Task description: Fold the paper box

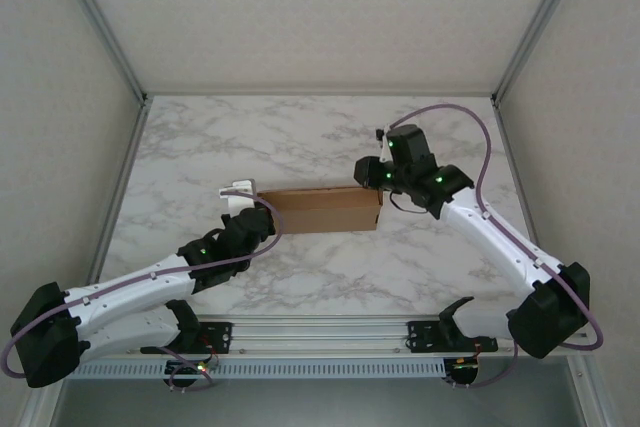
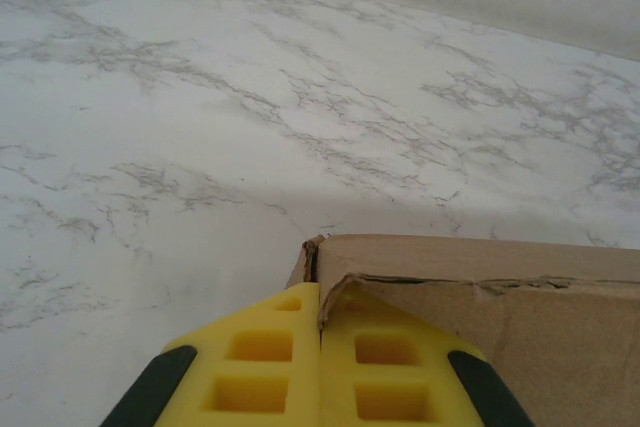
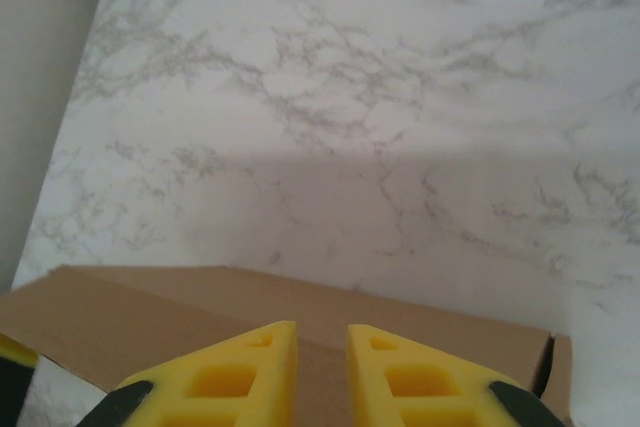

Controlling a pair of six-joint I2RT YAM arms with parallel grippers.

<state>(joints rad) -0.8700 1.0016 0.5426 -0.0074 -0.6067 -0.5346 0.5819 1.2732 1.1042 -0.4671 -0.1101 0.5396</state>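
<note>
**Box mid-table, a gripper at each end**

- The paper box [image 1: 320, 210] lies near the middle of the marble table [image 1: 300, 137]. Its long side runs left to right. From above it reads as a shallow brown block, already in box shape.
- The left gripper [image 1: 248, 201] is at the box's left end and the right gripper [image 1: 377, 185] at its right end, so the box sits between them.
- Left wrist view: the left gripper [image 2: 320, 347] is clenched, with its yellow fingers [image 2: 255, 372] pressed flat together and no gap. The tips sit right at a corner of the box [image 2: 500, 282], where a ragged card edge overlaps the right-hand finger. I can't tell if any card is pinched.
- Right wrist view: the right gripper [image 3: 322, 357] has a narrow slot between its fingers [image 3: 225, 377]. Brown card of the box [image 3: 180, 307] shows through the slot. The frames don't show whether it is grasping that card or just hanging over it.
- Bare table lies beyond the box in both wrist views.
</note>
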